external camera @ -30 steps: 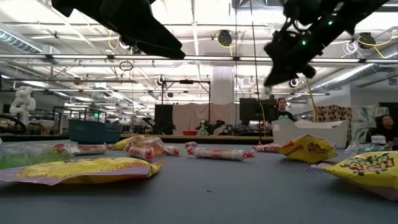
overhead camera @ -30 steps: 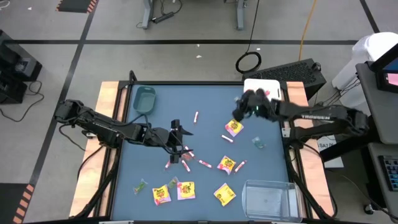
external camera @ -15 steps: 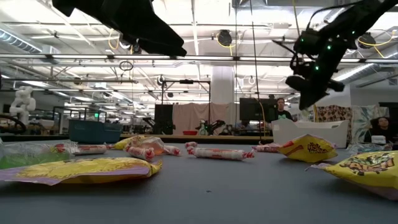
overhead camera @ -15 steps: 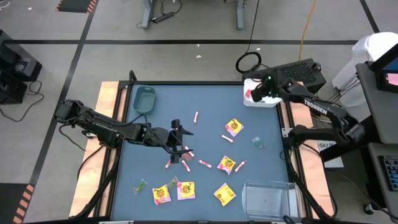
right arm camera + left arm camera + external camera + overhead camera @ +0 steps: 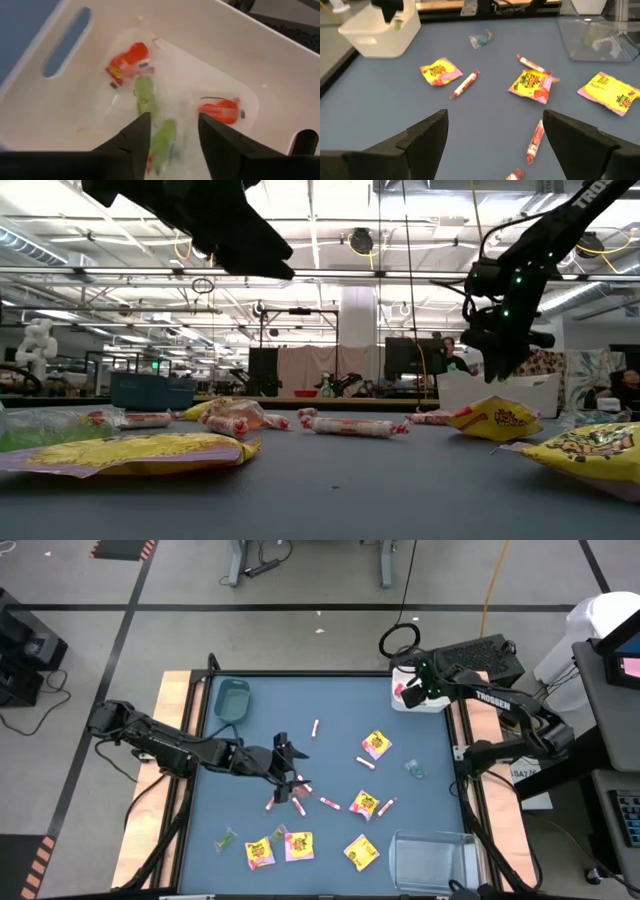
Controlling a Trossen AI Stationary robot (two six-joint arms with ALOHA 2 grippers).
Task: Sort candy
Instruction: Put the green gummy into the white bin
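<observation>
Candy lies scattered on the blue table: yellow packets [image 5: 376, 745] [image 5: 363, 805], pink-white sticks [image 5: 315, 727] and small green pieces [image 5: 227, 837]. My left gripper [image 5: 290, 768] hangs open above the table's middle, over the sticks [image 5: 464, 84]; nothing is between its fingers. My right gripper [image 5: 413, 692] points down into the white bin [image 5: 440, 706] at the far right corner. Its fingers stand apart [image 5: 170, 142]. Red pieces [image 5: 127, 60] and a green piece [image 5: 145, 92] lie on the bin's floor. Another green piece [image 5: 162, 142] shows blurred between the fingers. My right gripper has the blurred green wrapped piece [image 5: 164, 137] between its fingers, which point down into the bin. The piece looks narrower than the gap. I cannot tell whether either finger touches it.
A teal bin [image 5: 232, 700] stands at the far left and a clear bin [image 5: 432, 860] at the near right corner. More yellow packets [image 5: 298, 845] [image 5: 362, 852] lie near the front edge. A clear wrapped piece [image 5: 413, 770] lies right of the middle.
My right gripper has swung from above the yellow packet right of the middle toward the table's far right corner. It now stands over the white bin and has tipped further downward.
</observation>
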